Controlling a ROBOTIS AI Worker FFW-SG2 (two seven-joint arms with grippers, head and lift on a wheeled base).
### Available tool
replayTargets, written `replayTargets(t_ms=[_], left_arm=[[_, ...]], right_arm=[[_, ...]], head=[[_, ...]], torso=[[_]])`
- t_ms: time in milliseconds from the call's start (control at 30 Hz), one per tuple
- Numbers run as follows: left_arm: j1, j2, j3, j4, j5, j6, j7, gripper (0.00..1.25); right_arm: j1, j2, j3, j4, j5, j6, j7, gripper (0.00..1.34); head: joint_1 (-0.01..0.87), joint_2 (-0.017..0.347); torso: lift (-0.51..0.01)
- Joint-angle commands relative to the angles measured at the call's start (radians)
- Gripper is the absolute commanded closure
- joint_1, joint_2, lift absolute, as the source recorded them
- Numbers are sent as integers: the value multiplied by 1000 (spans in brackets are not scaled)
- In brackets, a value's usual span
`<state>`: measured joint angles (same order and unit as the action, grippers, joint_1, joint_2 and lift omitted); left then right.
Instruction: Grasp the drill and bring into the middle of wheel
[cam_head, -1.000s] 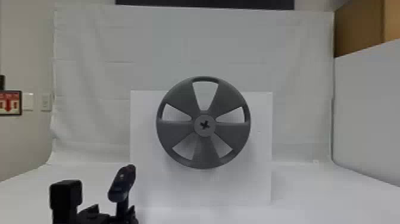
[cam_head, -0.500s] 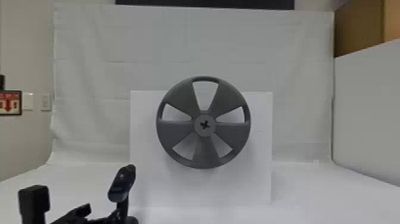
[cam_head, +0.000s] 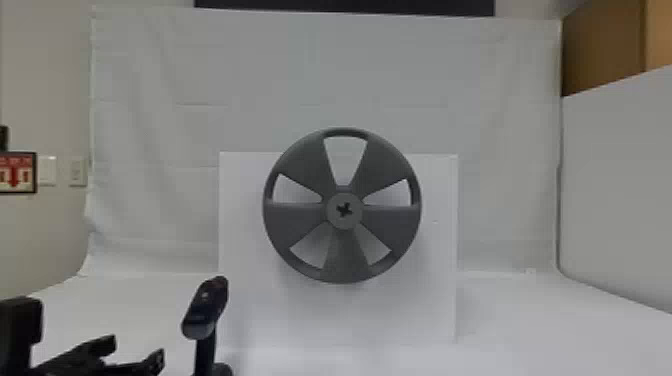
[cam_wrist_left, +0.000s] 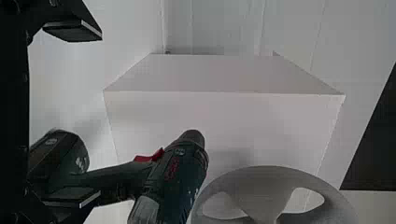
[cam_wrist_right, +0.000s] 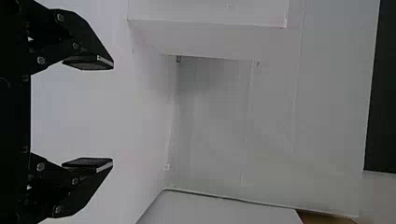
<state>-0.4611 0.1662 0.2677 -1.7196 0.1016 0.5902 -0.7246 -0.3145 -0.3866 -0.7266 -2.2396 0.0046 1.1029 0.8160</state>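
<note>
In the head view my left gripper (cam_head: 132, 356) is at the lower left, to the left of the dark drill (cam_head: 206, 307), with a gap between them. The drill is upright, handle down, left of the grey wheel (cam_head: 345, 255). The left wrist view has my left gripper (cam_wrist_left: 77, 114) open and nothing between its fingers; the green drill (cam_wrist_left: 177, 186) and its battery base lie beside and partly behind one finger, with part of the wheel (cam_wrist_left: 266, 186) beyond. My right gripper (cam_wrist_right: 95, 113) is open with nothing in it in the right wrist view.
The wheel is mounted upright on the front of a white box (cam_head: 250, 310), with a round hub at its centre. A white cloth (cam_head: 175, 125) hangs behind. At the right stands a white partition (cam_head: 620, 190), with a brown box (cam_head: 600, 50) beyond it.
My left gripper has moved to the left in the head view, and the gap between it and the drill has widened. The drill and wheel have kept their places.
</note>
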Motion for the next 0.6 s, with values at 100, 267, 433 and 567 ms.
replayTargets(t_ms=[100,267,433,567], left_arm=[[-7,1,53,-5,-20,13,51,121],[-2,1,57,-46,-17,51,169,128],[9,-2,34,-104,-3,76,317,137],[18,-13,22,-153,23,92,424,137]], right_arm=[[3,0,-4,0,0,0,0,519],[3,0,-4,0,-2,0,0,519],[2,-2,-1,0,0,0,0,518],[2,-2,-2,0,-2,0,0,518]], head=[[0,0],[0,0],[0,0],[0,0]], torso=[[-406],[-406],[-406],[-406]])
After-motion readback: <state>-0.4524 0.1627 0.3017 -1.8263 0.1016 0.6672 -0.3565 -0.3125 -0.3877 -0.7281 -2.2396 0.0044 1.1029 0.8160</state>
